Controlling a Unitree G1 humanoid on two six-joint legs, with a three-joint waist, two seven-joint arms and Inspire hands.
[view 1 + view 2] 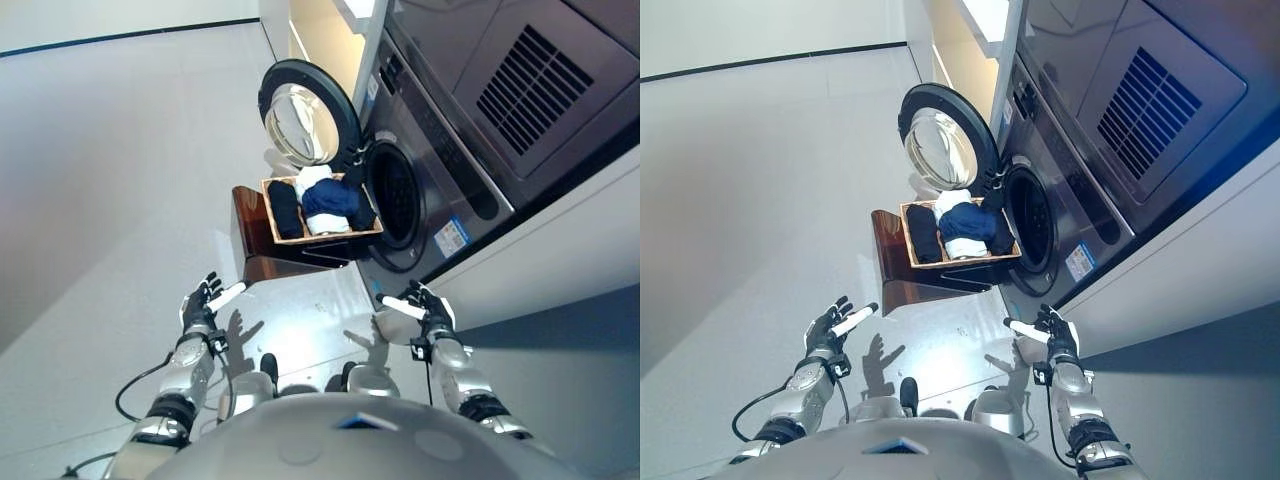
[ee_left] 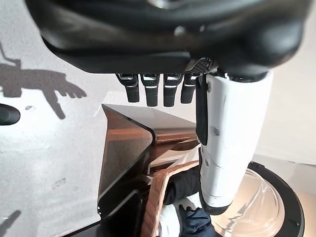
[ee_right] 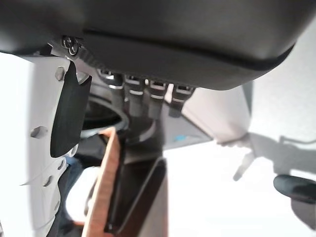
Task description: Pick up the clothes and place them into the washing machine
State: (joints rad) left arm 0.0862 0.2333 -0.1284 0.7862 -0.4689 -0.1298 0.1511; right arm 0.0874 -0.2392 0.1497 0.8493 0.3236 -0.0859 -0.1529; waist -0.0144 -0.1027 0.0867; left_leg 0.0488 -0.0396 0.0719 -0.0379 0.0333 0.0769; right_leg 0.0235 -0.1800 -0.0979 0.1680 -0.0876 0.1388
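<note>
A shallow wicker basket [image 1: 273,215] rests on a low dark brown box [image 1: 252,235] beside the washing machine [image 1: 440,170]. It holds black, white and dark blue clothes [image 1: 325,202]. The machine's round door [image 1: 305,115] stands open, showing the dark drum [image 1: 392,195]. My left hand [image 1: 203,301] is open and empty above the floor, short of the box. My right hand [image 1: 427,309] is open and empty near the machine's front. The basket also shows past the left hand's fingers [image 2: 158,91] in the left wrist view [image 2: 157,197] and past the right hand's fingers in the right wrist view [image 3: 101,192].
The pale glossy floor [image 1: 120,180] spreads to the left and back. A white wall with a dark skirting line [image 1: 130,35] runs along the far side. A pale panel runs along the near side of the machine on the right.
</note>
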